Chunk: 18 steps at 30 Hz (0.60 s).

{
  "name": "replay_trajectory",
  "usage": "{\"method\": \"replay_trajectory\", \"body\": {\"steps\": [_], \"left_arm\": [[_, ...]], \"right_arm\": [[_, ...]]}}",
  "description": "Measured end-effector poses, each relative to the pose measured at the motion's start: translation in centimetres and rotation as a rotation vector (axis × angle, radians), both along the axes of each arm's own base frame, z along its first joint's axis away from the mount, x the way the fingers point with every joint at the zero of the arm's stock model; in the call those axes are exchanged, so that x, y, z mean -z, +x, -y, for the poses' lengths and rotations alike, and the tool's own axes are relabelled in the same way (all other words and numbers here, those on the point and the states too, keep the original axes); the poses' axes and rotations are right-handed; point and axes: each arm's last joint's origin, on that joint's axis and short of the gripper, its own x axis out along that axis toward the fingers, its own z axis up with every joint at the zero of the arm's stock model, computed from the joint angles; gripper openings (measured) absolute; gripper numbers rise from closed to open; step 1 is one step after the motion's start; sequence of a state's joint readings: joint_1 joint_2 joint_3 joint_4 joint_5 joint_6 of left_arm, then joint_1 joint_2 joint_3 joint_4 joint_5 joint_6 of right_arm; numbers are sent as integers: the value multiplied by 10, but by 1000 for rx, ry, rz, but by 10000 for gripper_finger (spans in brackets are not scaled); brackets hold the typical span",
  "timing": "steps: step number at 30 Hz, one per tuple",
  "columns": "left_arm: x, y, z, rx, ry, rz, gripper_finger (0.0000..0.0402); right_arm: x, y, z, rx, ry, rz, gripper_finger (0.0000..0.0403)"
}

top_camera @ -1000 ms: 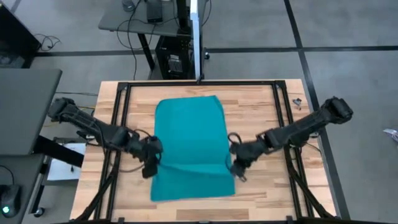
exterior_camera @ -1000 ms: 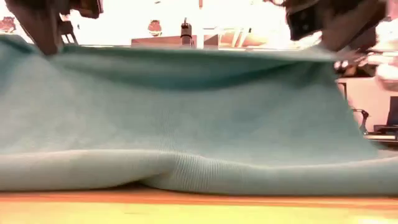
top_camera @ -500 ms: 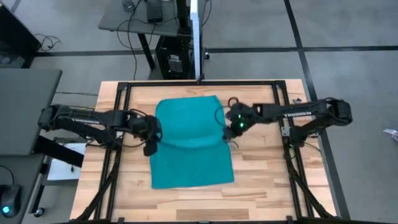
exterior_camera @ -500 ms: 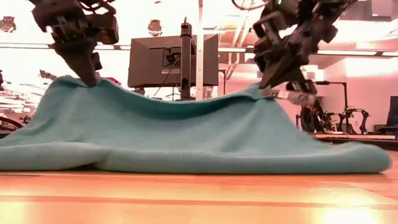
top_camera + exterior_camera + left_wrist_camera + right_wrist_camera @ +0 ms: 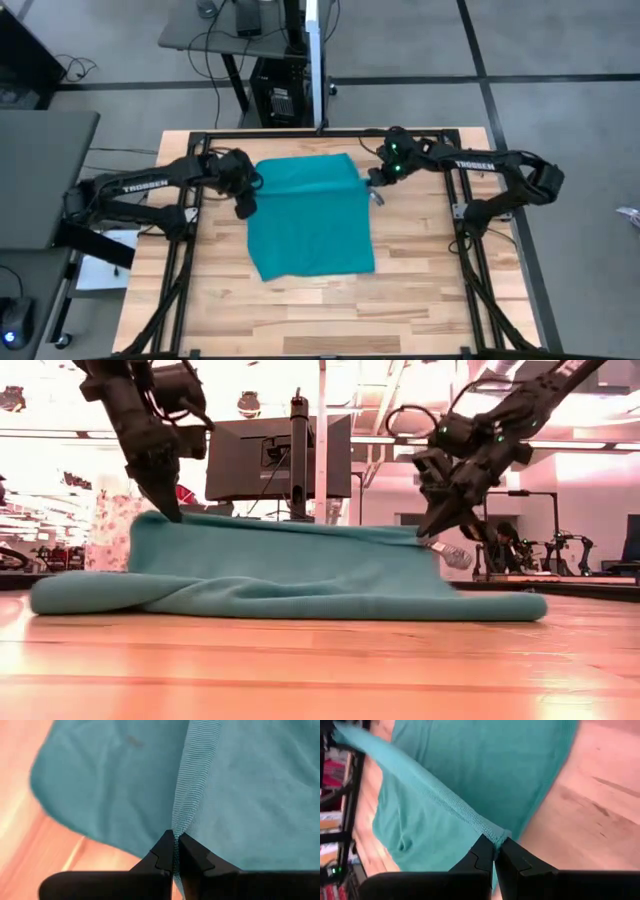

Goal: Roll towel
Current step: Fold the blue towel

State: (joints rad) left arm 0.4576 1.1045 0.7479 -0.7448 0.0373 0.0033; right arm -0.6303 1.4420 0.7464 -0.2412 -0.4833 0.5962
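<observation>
Left gripper (image 5: 247, 197): you have it clenched on the towel's left edge, near the table's far left part; the left wrist view shows a ridge of cloth pinched between the closed tips.
Towel (image 5: 312, 215): it lies in the middle of the table (image 5: 420, 290), nearer the far edge than the near one, folded over on itself; the low view shows the held edge raised off the wood while the near fold rests flat.
Right gripper (image 5: 372, 183): you have it clenched on the towel's right edge, near the table's far right part; the right wrist view shows the hem caught between the tips.
Step in hand: by my reading, you are carrying the pinched edge over the cloth to lay a fold or start the roll.
Level: keep both grippers at one height and in line across the table, so the edge stays straight and lands square.
Tension: hold the span between the grips lightly taut; slack would let the middle sag and wrinkle.
Release: lower the edge until it touches the layer beneath before you let go.
Risk: the pinches are thin, so a jerk could pull the cloth free.
</observation>
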Motion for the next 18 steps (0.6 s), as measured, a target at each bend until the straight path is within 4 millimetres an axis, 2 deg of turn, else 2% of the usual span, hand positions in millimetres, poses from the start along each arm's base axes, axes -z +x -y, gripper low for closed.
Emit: {"method": "replay_trajectory", "body": {"steps": [6, 14, 18], "left_arm": [[13, -1, -19, -36, -20, -62, 0], [0, -4, -46, -91, 65, 12, 0], [0, -9, -59, -93, 108, 30, 0]], "right_arm": [[29, 9, 24, 16, -14, 21, 0], [24, 17, 60, 79, -48, 48, 0], [32, 19, 73, 105, -34, 32, 0]]}}
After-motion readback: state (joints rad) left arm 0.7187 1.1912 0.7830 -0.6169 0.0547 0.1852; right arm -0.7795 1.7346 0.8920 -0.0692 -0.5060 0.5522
